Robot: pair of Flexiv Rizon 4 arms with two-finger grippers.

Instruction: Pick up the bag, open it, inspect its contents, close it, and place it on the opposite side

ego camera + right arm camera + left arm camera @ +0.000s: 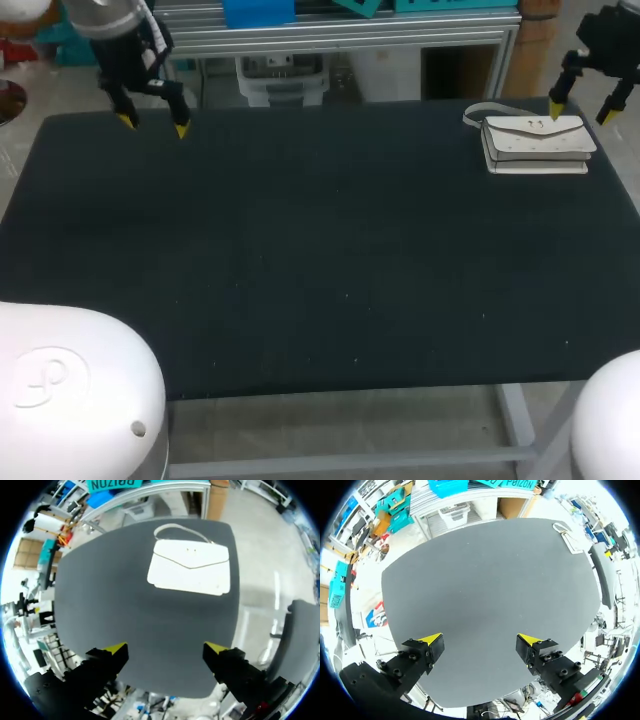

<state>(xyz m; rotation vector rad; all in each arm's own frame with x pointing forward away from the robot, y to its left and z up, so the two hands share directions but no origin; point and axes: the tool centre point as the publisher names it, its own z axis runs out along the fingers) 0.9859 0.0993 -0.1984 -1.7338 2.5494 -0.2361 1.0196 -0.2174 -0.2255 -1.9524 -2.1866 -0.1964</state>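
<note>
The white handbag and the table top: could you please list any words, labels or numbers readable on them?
None. The white handbag shows no readable print in the head or right wrist view. The black table shows no words, numbers or signs.

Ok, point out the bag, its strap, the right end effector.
bag (537,140), head view, front flap.
strap (475,108), head view, its loop.
right end effector (581,111), head view, midway between tips.

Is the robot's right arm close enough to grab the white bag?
Probably yes. The right gripper hangs open well above the table, a short way from the white bag, which lies flat near the far right corner of the black table. Nothing sits on the bag or between it and the fingers.
</note>
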